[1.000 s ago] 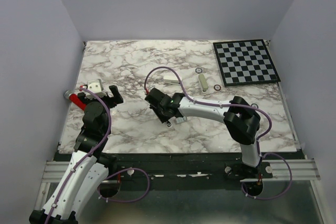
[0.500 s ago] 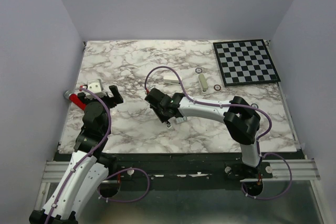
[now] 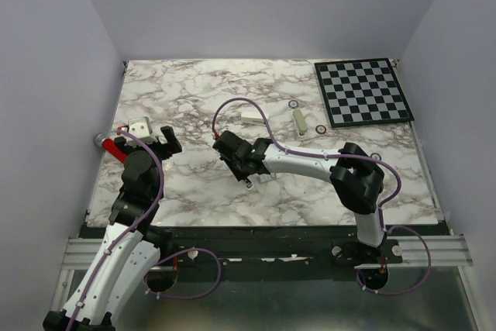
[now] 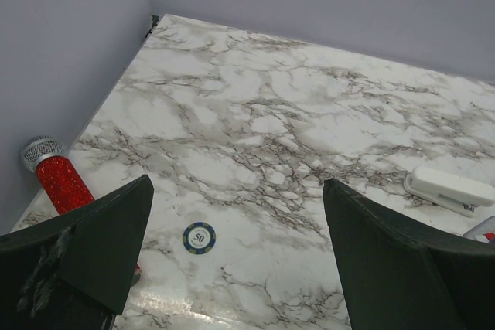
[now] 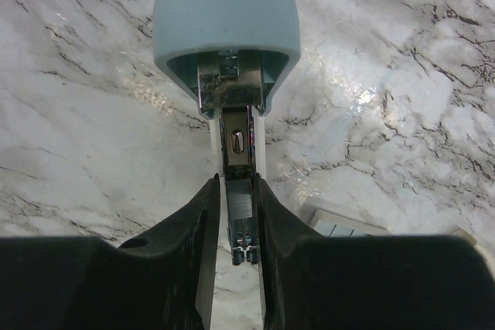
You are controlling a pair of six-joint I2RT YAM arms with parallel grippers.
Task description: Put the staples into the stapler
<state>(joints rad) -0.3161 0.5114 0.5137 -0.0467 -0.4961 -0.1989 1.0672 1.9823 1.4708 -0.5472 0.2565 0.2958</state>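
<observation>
In the right wrist view the stapler lies open on the marble, its pale blue top swung up and its metal channel bare. A small grey strip, the staples, sits in the near end of that channel. My right gripper is closed narrowly on the strip, one black finger on each side. From above, the right gripper covers the stapler near the table's middle. My left gripper hangs open at the far left with nothing between its fingers.
A small white box lies just right of the right gripper. A white oblong block and a beige piece lie further back. A checkerboard sits far right. A red microphone-like object and a poker chip lie near the left gripper.
My right gripper has edged slightly to the left over the stapler. The left arm has not moved.
</observation>
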